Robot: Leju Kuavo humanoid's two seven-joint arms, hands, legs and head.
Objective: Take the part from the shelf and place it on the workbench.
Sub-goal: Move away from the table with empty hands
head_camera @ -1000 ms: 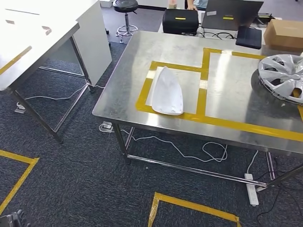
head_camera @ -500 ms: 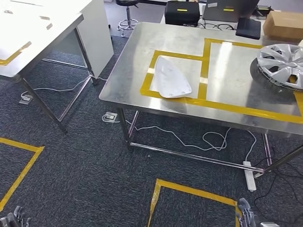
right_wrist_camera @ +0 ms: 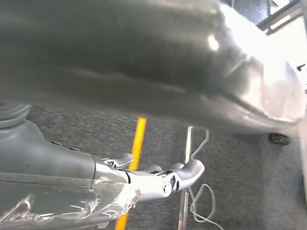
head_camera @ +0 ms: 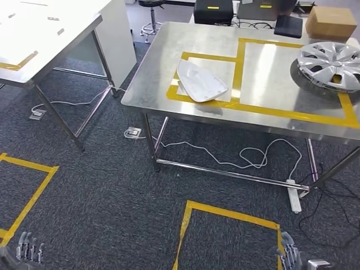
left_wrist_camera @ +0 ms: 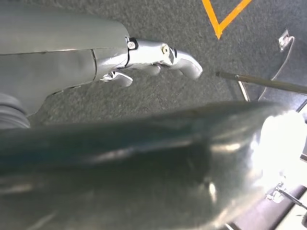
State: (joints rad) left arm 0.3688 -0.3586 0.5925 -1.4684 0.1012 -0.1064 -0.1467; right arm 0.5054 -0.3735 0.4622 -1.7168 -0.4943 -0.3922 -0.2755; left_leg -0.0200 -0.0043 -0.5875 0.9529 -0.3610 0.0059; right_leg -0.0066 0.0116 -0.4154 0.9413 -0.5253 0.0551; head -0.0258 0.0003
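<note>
White part (head_camera: pixel 200 82): lay flat on the steel worktop (head_camera: pixel 157 67), inside the left yellow-taped rectangle (head_camera: pixel 207 97), its edge overlapping the tape. Silver hubcap (head_camera: pixel 331 65): rested well apart at the same worktop's far right. Left hand (head_camera: pixel 28 247) and right hand (head_camera: pixel 289 256): hung low over the carpet, fingers extended and slightly apart, holding nothing.

Bright overhead glare on steel workbench (head_camera: pixel 263 118); wrist views blurred close up
</note>
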